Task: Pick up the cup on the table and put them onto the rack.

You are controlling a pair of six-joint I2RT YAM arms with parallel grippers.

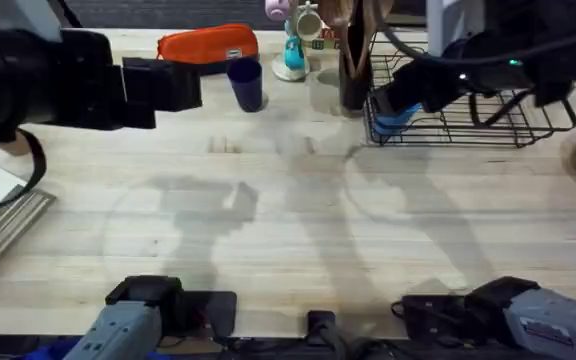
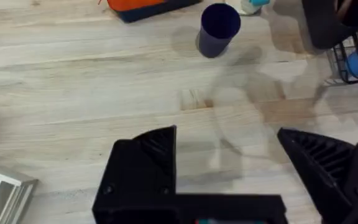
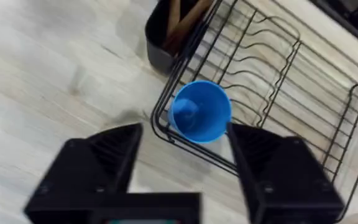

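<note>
- Right gripper (image 3: 185,162): fingers released, a light blue cup (image 3: 199,112) below them, inside the black wire rack (image 3: 272,81) corner.
- Left gripper (image 2: 229,162): fingers released, above the surface (image 2: 73,81); navy cup (image 2: 217,29) upright well beyond them.

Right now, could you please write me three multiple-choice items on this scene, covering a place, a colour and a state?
1. Where does the navy cup stand?
A. On the table beside the orange pouch
B. Inside the rack
C. On the stack of plates

2. What colour is the cup lying in the near corner of the black wire rack?
A. Pink
B. Light blue
C. Cream

3. How is the right pincer?
A. Shut on the cup
B. Shut, holding nothing
C. Open

Answers: 1 A, the overhead view shows it upright on the wood next to the pouch. 2 B, the light blue cup lies inside the wires. 3 C, its fingers stand wide apart above the cup.
</note>
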